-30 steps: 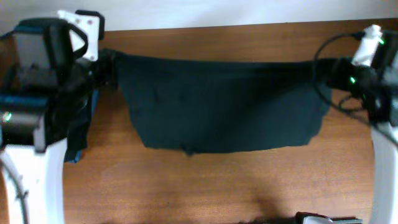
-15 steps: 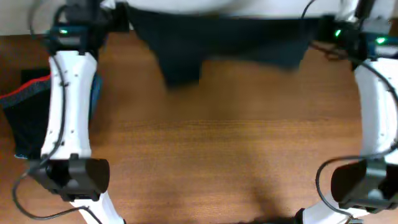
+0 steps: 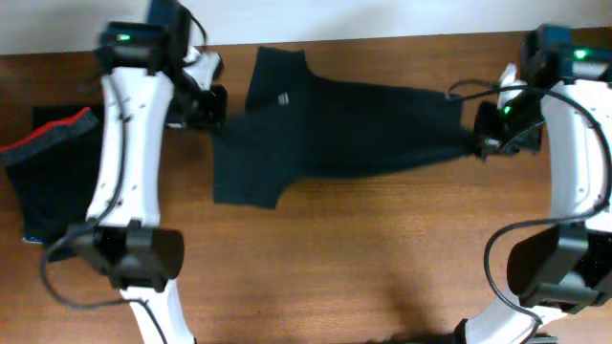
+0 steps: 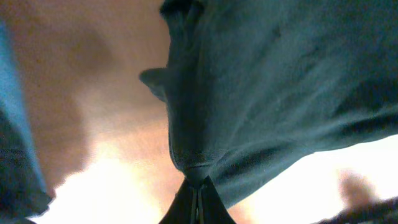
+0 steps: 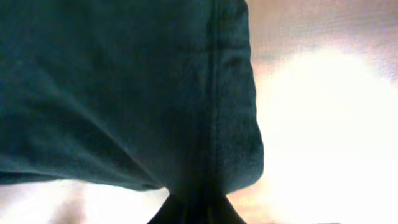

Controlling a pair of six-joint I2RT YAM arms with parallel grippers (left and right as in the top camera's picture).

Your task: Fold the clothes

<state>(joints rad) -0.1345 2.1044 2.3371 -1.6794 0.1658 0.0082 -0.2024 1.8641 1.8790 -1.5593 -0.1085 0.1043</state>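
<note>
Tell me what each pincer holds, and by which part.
Both hold the black garment: the left pincer pinches a hemmed edge at one end, the right pincer a seamed edge at the opposite end.

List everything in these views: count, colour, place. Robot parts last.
table: 1, brown wood, under everything
long garment: 1, black, stretched across the table's far middle
waistband garment: 1, black with red-and-grey band, left table edge, apart from the long garment
blue fabric edge: 1, blue, left side of left wrist view; its garment unclear
left gripper: 1, black, shut on the long garment's left end
right gripper: 1, black, shut on its right end
left arm and right arm: 2, white and black, table's sides
</note>
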